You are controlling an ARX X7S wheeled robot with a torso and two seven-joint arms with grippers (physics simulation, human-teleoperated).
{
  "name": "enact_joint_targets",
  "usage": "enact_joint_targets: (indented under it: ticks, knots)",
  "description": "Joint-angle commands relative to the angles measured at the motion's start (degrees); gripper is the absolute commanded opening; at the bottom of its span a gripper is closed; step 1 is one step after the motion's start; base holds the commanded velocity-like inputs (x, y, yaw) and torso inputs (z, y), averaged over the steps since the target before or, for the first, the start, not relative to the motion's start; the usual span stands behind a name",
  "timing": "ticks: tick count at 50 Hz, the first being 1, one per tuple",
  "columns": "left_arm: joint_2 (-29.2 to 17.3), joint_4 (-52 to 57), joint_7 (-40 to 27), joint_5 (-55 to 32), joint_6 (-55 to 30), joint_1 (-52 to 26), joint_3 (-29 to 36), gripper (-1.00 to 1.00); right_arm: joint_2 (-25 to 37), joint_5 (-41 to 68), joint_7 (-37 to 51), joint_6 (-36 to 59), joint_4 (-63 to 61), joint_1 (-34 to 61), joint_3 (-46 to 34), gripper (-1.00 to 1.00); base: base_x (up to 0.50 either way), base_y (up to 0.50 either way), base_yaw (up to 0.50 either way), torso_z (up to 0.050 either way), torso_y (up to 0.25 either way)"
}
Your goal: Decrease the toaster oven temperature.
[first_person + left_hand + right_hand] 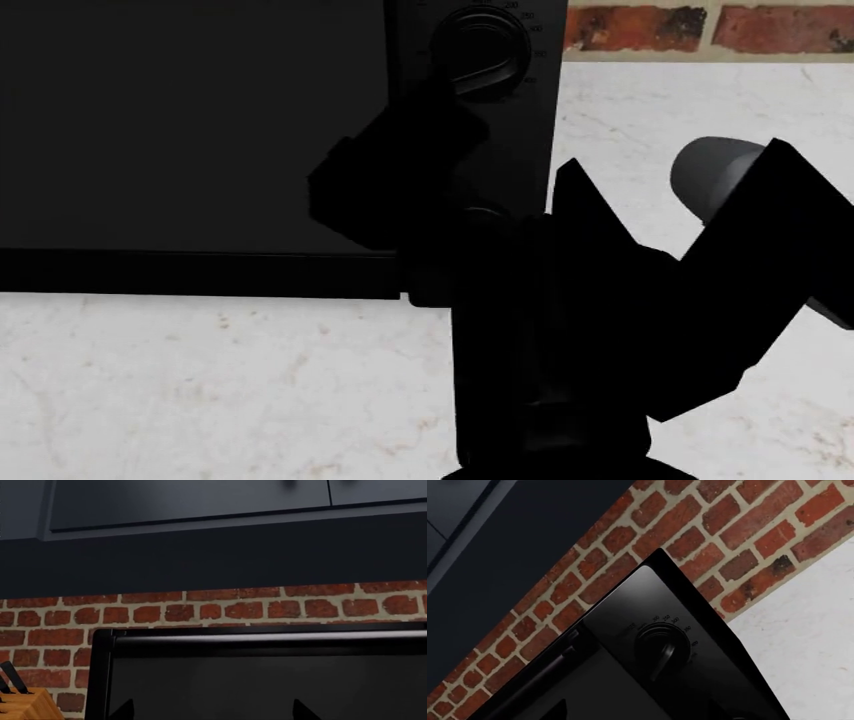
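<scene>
The toaster oven [187,130] is a big black box with a wide dark door, standing on the counter. Its round knob [474,45] sits high on the narrow right panel, ringed by tiny white marks. My right gripper [400,180] is just below that knob, in front of the panel. In the right wrist view the knob [660,649] is straight ahead and apart from my right gripper [634,711], which is open and empty. My left gripper [213,711] is open and empty, facing the oven door [267,685] below its handle bar [267,639].
The oven stands on a white marble counter [200,390] against a red brick wall [200,611]. Dark cabinets [187,500] hang above. A wooden knife block [27,706] stands at the oven's left. My right arm [534,380] rises through the middle of the head view.
</scene>
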Motion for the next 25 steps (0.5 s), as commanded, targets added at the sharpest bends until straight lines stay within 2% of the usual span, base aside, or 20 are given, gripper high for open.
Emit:
enact_joint_targets:
  ticks: [1,25]
  knots:
    - [-0.43,-0.37,-0.38,-0.24,0.47,0.2,0.1,1.0,-2.69,3.23,-2.23,-1.53,6.86,1.41,0.69,1.0,0.0,0.0,0.0,0.0,0.0]
    - [-1.41,-0.52,-1.29,-0.57,0.93,0.63,0.16,1.0,-5.4,7.22,-8.22,-1.83,15.67,0.82,1.27,1.0,0.0,0.0,0.0,0.0,0.0]
